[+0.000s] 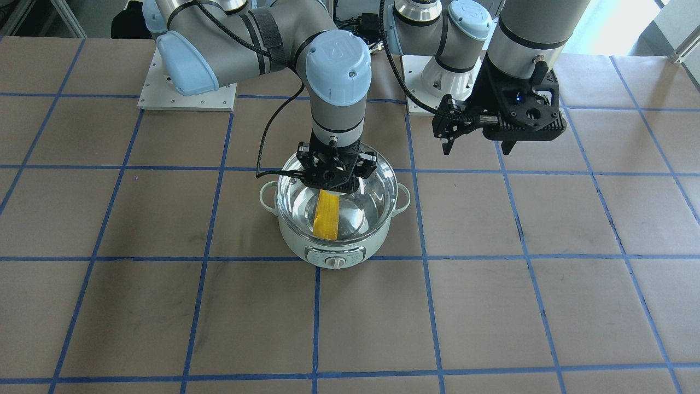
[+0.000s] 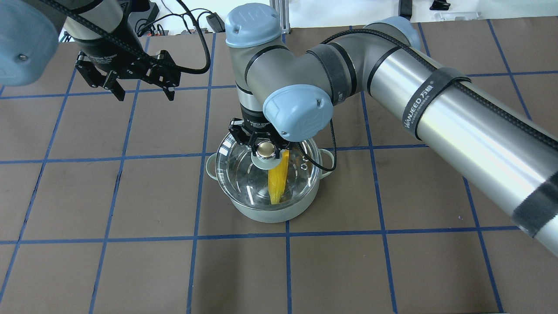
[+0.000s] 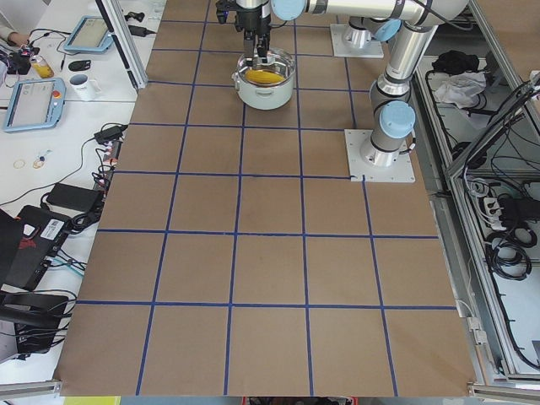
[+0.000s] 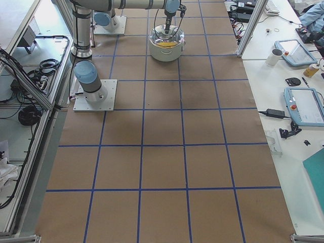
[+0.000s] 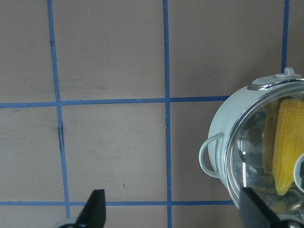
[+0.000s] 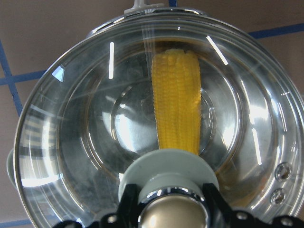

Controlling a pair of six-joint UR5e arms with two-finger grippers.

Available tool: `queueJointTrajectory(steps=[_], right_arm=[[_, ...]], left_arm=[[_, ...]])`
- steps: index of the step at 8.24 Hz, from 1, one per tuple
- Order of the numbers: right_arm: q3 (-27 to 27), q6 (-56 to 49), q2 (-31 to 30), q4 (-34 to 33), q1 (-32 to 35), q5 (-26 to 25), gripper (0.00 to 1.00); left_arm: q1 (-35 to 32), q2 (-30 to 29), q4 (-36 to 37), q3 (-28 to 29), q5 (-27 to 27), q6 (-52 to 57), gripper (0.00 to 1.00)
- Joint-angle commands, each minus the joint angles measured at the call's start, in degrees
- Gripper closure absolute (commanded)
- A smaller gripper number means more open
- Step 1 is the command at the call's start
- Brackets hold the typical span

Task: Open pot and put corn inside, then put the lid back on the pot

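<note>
The pale green pot (image 1: pixel 333 247) stands mid-table with the yellow corn (image 1: pixel 326 214) lying inside on the steel bottom. The clear glass lid (image 1: pixel 377 180) covers the pot's opening and seems to rest on the rim. My right gripper (image 1: pixel 332 178) points straight down over the pot, its fingers closed on either side of the lid's beige-gold knob (image 2: pixel 266 149); the right wrist view shows the knob (image 6: pixel 172 213) between the fingers and the corn (image 6: pixel 175 104) through the glass. My left gripper (image 2: pixel 144 93) is open and empty, hovering above the table off to the pot's side.
Brown table cover with a blue tape grid. The two arm base plates (image 1: pixel 187 90) stand at the robot's edge. Side benches beyond the table hold tablets (image 4: pixel 304 104), a mug (image 4: pixel 276 55) and cables.
</note>
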Motion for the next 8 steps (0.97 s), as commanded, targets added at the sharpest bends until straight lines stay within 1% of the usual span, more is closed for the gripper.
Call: queueJointTrajectory(steps=[1,8], right_arm=[[0.0,-0.5,0.2,0.1,-0.1,0.1,0.86],[0.0,-2.7,0.2,-0.1,-0.9,-0.4,0.86]], left_arm=[[0.1,0.1,0.0,0.0,-0.2,-0.1,0.00],[0.0,0.1,-0.1,0.0,-0.1,-0.1,0.00]])
